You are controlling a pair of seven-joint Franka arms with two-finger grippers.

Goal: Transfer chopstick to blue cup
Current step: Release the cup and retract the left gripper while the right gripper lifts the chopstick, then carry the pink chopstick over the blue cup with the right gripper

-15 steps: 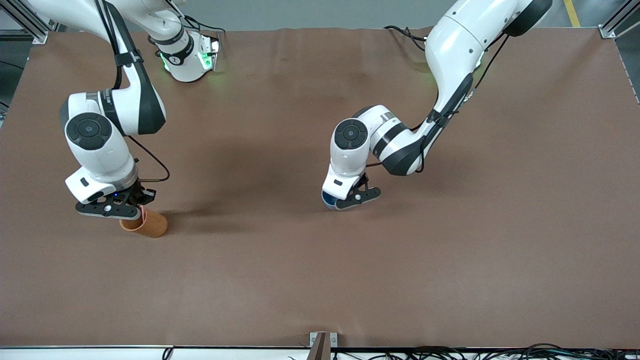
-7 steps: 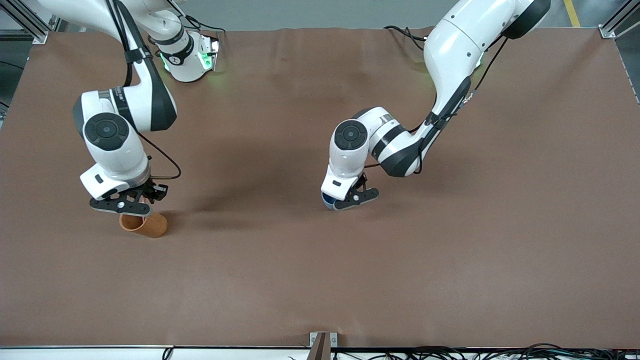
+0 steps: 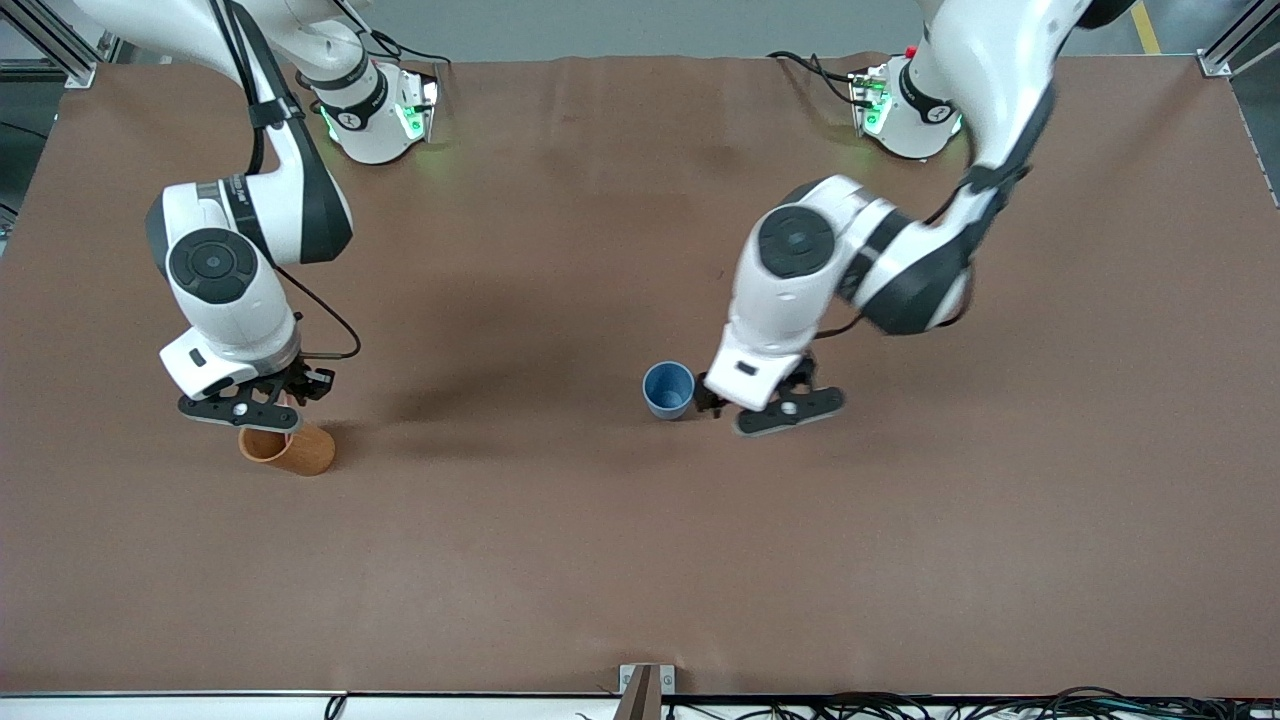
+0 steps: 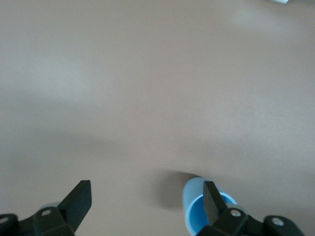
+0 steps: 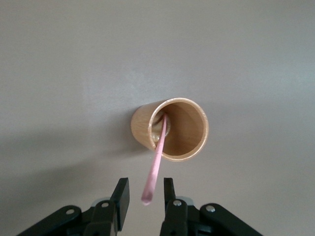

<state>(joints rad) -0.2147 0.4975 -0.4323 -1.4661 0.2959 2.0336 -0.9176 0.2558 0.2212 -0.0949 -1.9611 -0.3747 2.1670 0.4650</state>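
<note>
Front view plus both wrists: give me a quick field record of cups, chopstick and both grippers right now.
blue cup: upright on the table, mid-table, nothing in it
orange cup: upright, toward the right arm's end of the table
chopstick: leaning in the orange cup, top end sticking out
right gripper: over the orange cup, fingers astride the chopstick's top, not clamped
left gripper: open, beside the blue cup, holding nothing
</note>
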